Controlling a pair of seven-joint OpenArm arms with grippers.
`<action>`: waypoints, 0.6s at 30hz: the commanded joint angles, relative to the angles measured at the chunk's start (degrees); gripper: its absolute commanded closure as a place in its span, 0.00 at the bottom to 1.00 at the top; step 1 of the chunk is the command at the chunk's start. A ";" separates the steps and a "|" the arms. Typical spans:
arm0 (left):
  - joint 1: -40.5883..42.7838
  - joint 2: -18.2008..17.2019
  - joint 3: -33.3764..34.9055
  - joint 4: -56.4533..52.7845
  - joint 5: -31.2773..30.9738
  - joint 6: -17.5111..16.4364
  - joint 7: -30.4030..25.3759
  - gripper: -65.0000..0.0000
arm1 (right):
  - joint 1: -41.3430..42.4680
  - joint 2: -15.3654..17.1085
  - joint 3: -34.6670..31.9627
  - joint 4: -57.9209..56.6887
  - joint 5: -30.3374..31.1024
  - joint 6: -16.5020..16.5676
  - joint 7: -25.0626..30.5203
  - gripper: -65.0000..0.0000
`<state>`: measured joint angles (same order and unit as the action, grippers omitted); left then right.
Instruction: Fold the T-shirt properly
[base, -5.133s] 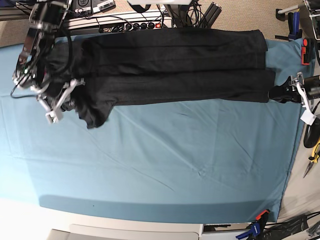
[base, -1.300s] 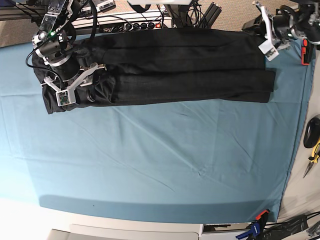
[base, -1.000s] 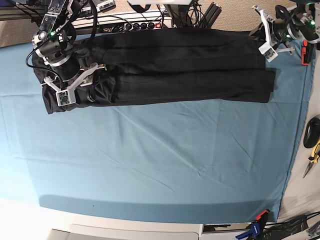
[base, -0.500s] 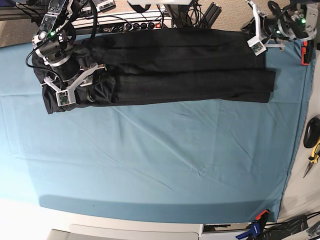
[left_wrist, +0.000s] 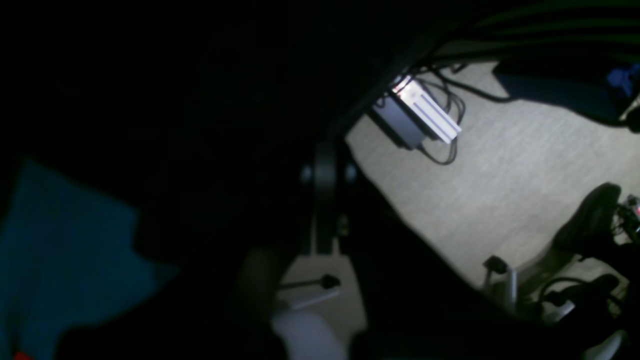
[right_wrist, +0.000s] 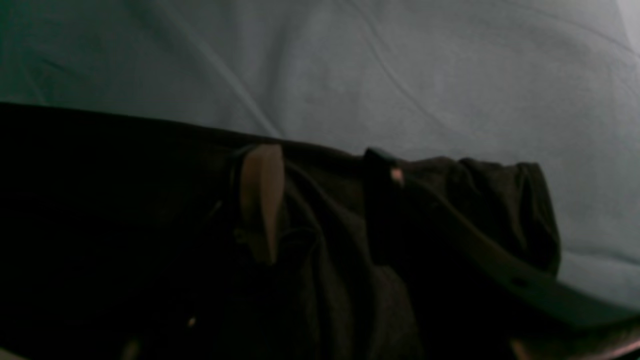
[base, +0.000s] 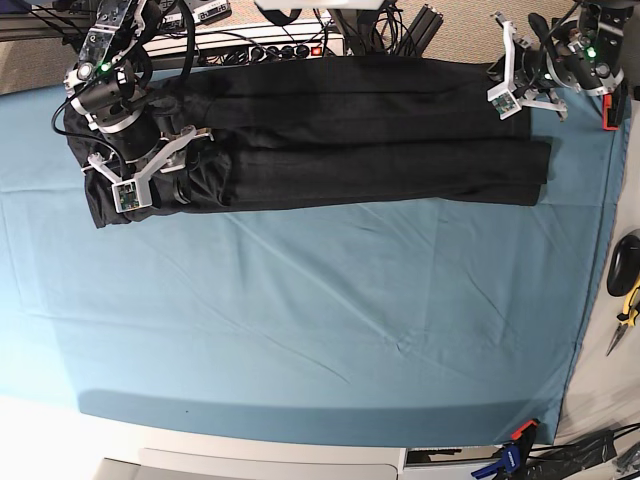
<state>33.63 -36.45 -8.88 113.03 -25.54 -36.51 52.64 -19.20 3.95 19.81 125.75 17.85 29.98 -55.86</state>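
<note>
The black T-shirt (base: 370, 130) lies folded into a long band across the far side of the teal cloth (base: 320, 300), plain side up. My right gripper (base: 160, 165) hovers over its left end. In the right wrist view its fingers (right_wrist: 260, 200) stand apart, above a ridge of black fabric (right_wrist: 325, 240). My left gripper (base: 510, 75) hovers over the shirt's far right corner. The left wrist view is very dark: black fabric (left_wrist: 150, 100) fills it, and the gripper (left_wrist: 290, 225) is shut, with floor behind.
A power strip and cables (base: 250, 45) run along the far table edge. A red object (base: 610, 100) and hand tools (base: 625, 300) lie off the cloth's right edge. A clamp (base: 515, 435) sits at the front right. A metal box (left_wrist: 420, 120) lies on the floor.
My left arm has moved from the shirt's near right corner to over the shirt's far right corner. The right gripper has risen and opened, and the shirt's left end has shifted.
</note>
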 joint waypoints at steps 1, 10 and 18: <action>-0.63 -1.46 -0.72 1.44 0.24 1.14 -2.08 1.00 | 0.31 0.50 0.15 1.05 0.52 -0.24 1.66 0.59; -2.54 -2.75 -0.72 1.88 0.33 3.67 -3.17 1.00 | 0.28 0.50 0.15 1.05 0.52 -0.24 1.66 0.59; -5.46 -2.43 -0.72 1.88 3.08 9.86 -7.50 1.00 | 0.31 0.50 0.15 1.05 0.52 -0.24 1.70 0.59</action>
<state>28.53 -38.06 -9.10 114.04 -22.17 -26.74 46.26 -19.20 3.97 19.81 125.75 17.87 29.95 -55.86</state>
